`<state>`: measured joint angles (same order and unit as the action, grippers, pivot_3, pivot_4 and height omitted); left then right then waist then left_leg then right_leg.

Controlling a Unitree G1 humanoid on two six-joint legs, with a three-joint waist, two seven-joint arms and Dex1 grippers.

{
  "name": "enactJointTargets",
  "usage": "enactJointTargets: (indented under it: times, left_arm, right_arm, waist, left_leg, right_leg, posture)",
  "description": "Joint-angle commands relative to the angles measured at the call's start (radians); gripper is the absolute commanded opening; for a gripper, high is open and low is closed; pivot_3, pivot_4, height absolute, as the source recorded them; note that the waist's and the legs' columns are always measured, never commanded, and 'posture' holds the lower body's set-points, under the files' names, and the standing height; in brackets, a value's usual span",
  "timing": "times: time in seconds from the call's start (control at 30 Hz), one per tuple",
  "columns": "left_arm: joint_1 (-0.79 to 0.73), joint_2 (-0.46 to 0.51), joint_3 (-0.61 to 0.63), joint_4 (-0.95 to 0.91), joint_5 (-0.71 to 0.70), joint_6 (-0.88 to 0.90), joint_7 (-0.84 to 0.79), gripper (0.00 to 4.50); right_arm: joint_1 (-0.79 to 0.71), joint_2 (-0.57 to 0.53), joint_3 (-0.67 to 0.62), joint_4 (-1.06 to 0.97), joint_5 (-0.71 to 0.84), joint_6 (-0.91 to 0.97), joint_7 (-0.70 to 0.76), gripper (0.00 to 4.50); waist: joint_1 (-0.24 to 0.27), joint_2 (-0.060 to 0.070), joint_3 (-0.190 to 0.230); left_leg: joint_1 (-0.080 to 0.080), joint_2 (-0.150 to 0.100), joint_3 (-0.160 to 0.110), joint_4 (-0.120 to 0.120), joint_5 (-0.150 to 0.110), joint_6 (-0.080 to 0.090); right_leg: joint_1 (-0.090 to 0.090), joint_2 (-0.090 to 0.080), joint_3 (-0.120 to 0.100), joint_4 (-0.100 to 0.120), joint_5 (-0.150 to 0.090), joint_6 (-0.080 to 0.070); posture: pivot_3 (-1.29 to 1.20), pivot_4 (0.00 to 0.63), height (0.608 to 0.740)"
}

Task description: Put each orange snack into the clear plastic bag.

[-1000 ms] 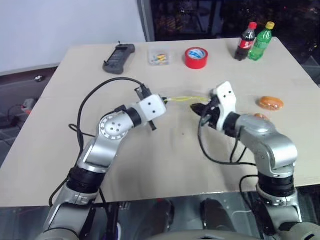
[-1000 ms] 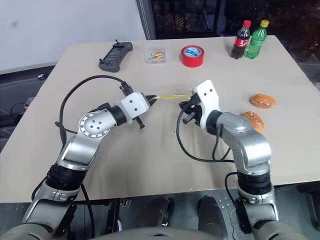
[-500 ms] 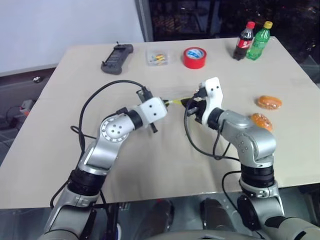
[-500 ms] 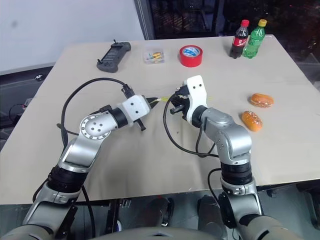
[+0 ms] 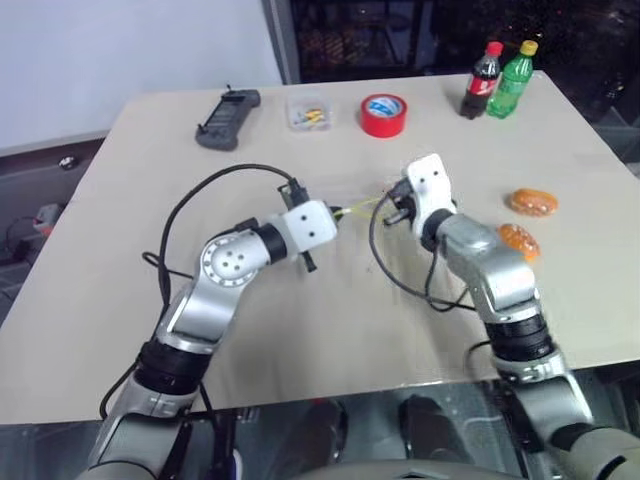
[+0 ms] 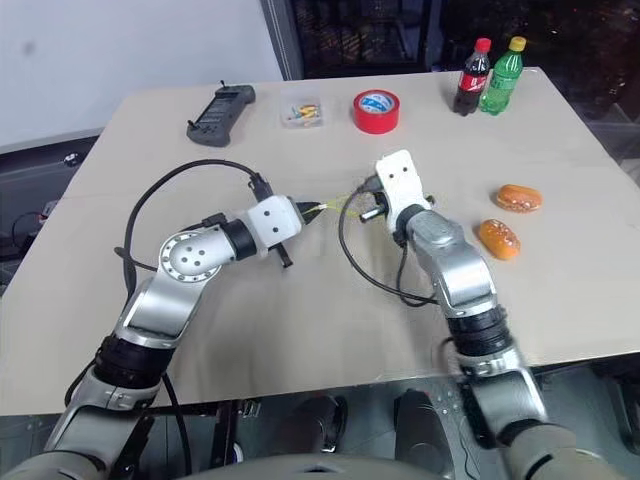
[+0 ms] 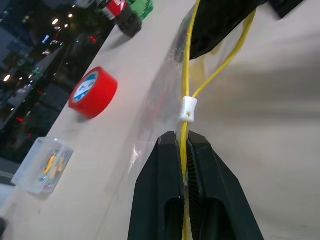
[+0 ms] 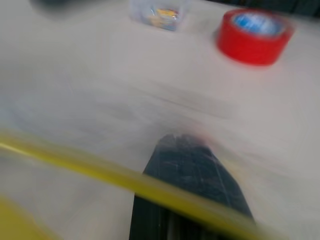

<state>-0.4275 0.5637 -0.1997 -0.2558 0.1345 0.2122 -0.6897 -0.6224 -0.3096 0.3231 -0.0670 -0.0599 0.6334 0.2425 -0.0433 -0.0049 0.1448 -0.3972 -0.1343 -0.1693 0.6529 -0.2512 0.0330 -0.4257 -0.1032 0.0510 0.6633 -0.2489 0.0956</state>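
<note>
The clear plastic bag hangs stretched between my two grippers above the middle of the table, its yellow seal strip taut with a small white slider on it. My left gripper is shut on one end of the strip, seen close up at left gripper. At the other end, my right gripper is shut inside the bag's mouth. Two orange snacks lie on the table to the right of my right arm, apart from both grippers.
At the far side of the beige table sit a red tape roll, a small clear box of coloured bits, a black handheld device and two bottles. Black cables loop beside both forearms.
My right elbow has swung away from the table's near edge, so the forearm now runs more along the view; its gripper stays at the bag. The left gripper has kept still.
</note>
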Motion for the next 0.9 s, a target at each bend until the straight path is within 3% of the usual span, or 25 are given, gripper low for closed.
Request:
enactJointTargets:
  times: [0.03,0.1,0.17,0.23,0.37,0.5,0.67,0.77,0.9]
  left_arm:
    - [-0.001,0.020,0.017,-0.039,-0.005,-0.015,-0.013,0.00]
    - [0.003,0.021,0.016,-0.043,-0.004,-0.011,-0.014,0.00]
    - [0.006,0.020,0.015,-0.048,-0.003,-0.002,-0.011,0.00]
    - [0.007,0.017,0.016,-0.052,0.001,0.011,-0.004,0.00]
    - [0.005,0.007,0.016,-0.055,0.007,0.048,0.011,0.00]
    - [-0.011,-0.013,0.014,-0.041,0.036,0.104,0.049,0.00]
    - [-0.030,-0.028,0.002,-0.016,0.063,0.144,0.072,0.00]
    - [-0.038,-0.039,0.006,-0.019,0.055,0.160,0.077,0.00]
    - [-0.042,-0.048,-0.001,-0.016,0.050,0.162,0.070,0.00]
  right_arm:
    - [-0.060,-0.105,0.167,0.065,-0.208,-0.290,0.052,0.07]
    - [-0.090,-0.155,0.223,0.116,-0.293,-0.391,0.077,0.07]
    - [-0.113,-0.186,0.256,0.160,-0.356,-0.470,0.089,0.58]
    - [-0.121,-0.193,0.257,0.182,-0.378,-0.518,0.105,1.34]
    - [-0.110,-0.216,0.227,0.171,-0.408,-0.570,0.145,3.40]
    - [-0.027,-0.271,0.120,0.037,-0.332,-0.543,0.231,4.46]
    - [0.183,-0.365,-0.150,-0.197,-0.116,-0.514,0.328,4.46]
    - [0.328,-0.366,-0.319,-0.288,0.006,-0.393,0.342,4.46]
    - [0.467,-0.359,-0.476,-0.303,0.058,-0.190,0.310,4.46]
  waist:
    - [-0.004,0.000,0.000]
    - [-0.006,0.000,0.000]
    - [-0.003,0.000,0.000]
    - [0.001,0.000,0.000]
    - [0.003,-0.001,0.000]
    - [0.007,-0.001,0.000]
    - [0.029,-0.001,0.000]
    - [0.032,-0.001,0.000]
    - [0.033,-0.001,0.000]
  left_leg:
    - [0.000,0.000,0.001,0.000,0.000,0.000]
    - [0.000,0.001,0.002,0.000,0.000,0.000]
    - [0.000,0.001,0.002,0.000,0.000,0.000]
    - [0.000,0.001,0.001,0.000,0.000,0.000]
    - [-0.001,0.001,0.001,0.000,0.000,0.000]
    - [-0.001,0.000,0.001,0.000,0.000,0.000]
    - [-0.003,0.000,-0.001,0.001,0.000,0.000]
    - [-0.001,0.000,-0.001,0.001,0.000,0.000]
    - [0.000,0.001,0.000,0.001,0.000,0.000]
  right_leg:
    - [0.000,0.000,0.001,0.000,0.000,0.000]
    - [0.000,0.000,0.002,0.000,0.000,0.000]
    - [0.000,0.001,0.002,0.000,0.000,0.000]
    - [0.000,0.001,0.002,0.000,0.000,0.000]
    - [0.000,0.001,0.001,0.000,0.000,0.000]
    - [0.000,0.001,0.001,0.000,0.000,0.000]
    - [0.000,0.000,0.000,-0.002,0.000,0.000]
    - [0.002,0.001,0.000,-0.002,0.000,0.000]
    - [0.003,0.001,0.001,-0.001,0.000,0.000]
  posture:
    - [0.00,0.150,0.740]
    - [0.00,0.150,0.740]
    - [0.00,0.150,0.740]
    - [0.00,0.150,0.740]
    - [0.00,0.150,0.740]
    - [0.00,0.150,0.740]
    - [0.00,0.150,0.740]
    - [0.00,0.150,0.740]
    - [0.00,0.150,0.740]
